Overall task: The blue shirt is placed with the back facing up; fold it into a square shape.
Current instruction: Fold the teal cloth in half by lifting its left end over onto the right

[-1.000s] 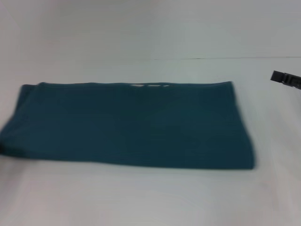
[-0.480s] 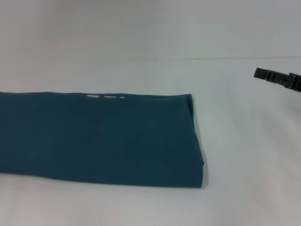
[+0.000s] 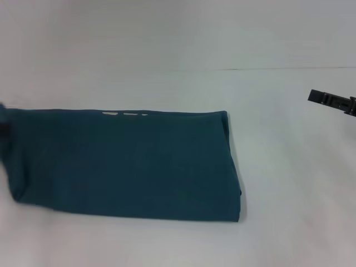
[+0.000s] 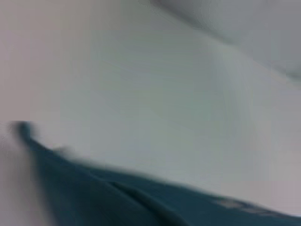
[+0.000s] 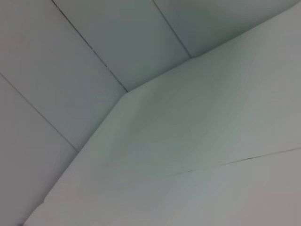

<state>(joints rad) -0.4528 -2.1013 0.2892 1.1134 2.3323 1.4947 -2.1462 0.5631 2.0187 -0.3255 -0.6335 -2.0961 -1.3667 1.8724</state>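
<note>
Blue shirt (image 3: 128, 164) on white table (image 3: 289, 183)

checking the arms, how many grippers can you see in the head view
1 clear: the right gripper at the right edge, off the blue shirt. A dark blur at the shirt's left end may be the left one.

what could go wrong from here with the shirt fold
1. The blue shirt is a long band, not a square, and its left end looks lifted and bunched at the picture's edge; a crosswise fold from there could land skewed.
2. The right claw is off to the right, clear of the cloth, so nothing pins the right end, which may drag.
</note>
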